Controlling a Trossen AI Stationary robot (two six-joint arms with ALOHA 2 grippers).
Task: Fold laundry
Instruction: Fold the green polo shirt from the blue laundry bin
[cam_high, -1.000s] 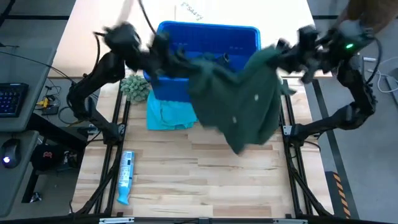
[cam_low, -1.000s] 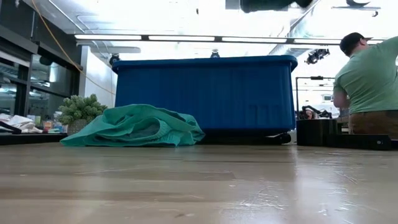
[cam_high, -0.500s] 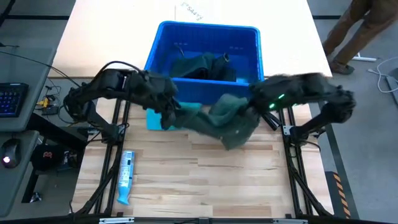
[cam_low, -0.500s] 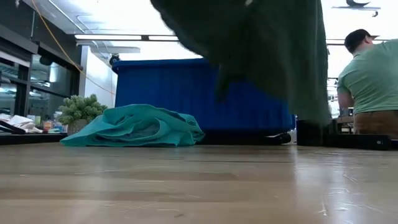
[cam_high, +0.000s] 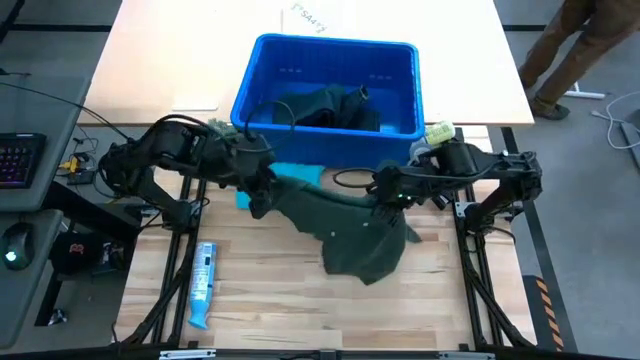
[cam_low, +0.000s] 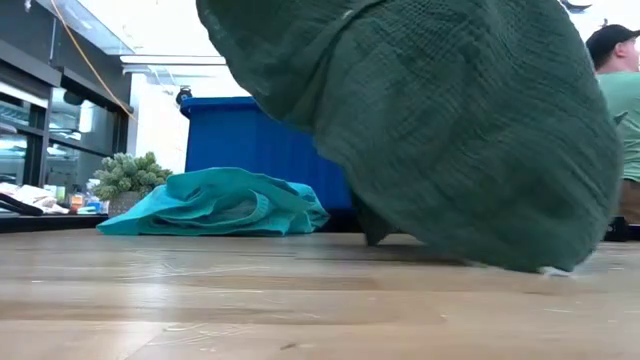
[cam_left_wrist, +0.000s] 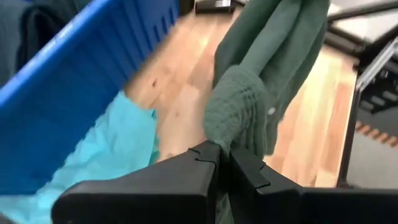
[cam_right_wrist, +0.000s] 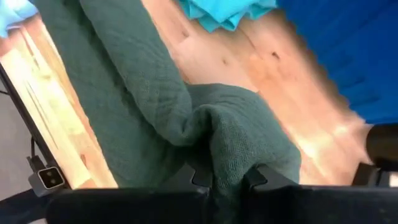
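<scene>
While both arms reach in over the wooden bench (cam_high: 300, 280), the left tool (cam_high: 262, 196) and the right tool (cam_high: 388, 196) are each clamped tight on an edge of the dark green garment (cam_high: 350, 232), which hangs stretched between them, its lower part dangling over the boards in front of the blue bin (cam_high: 262, 120). Just behind it, a turquoise shirt (cam_low: 215, 203) lies crumpled against the bin; more dark cloth (cam_high: 325, 106) sits inside.

You see a dark green garment (cam_high: 355, 235), a turquoise shirt (cam_low: 215, 205), a blue bin (cam_high: 325, 55), and a pale wood-grain table (cam_high: 270, 290).
</scene>
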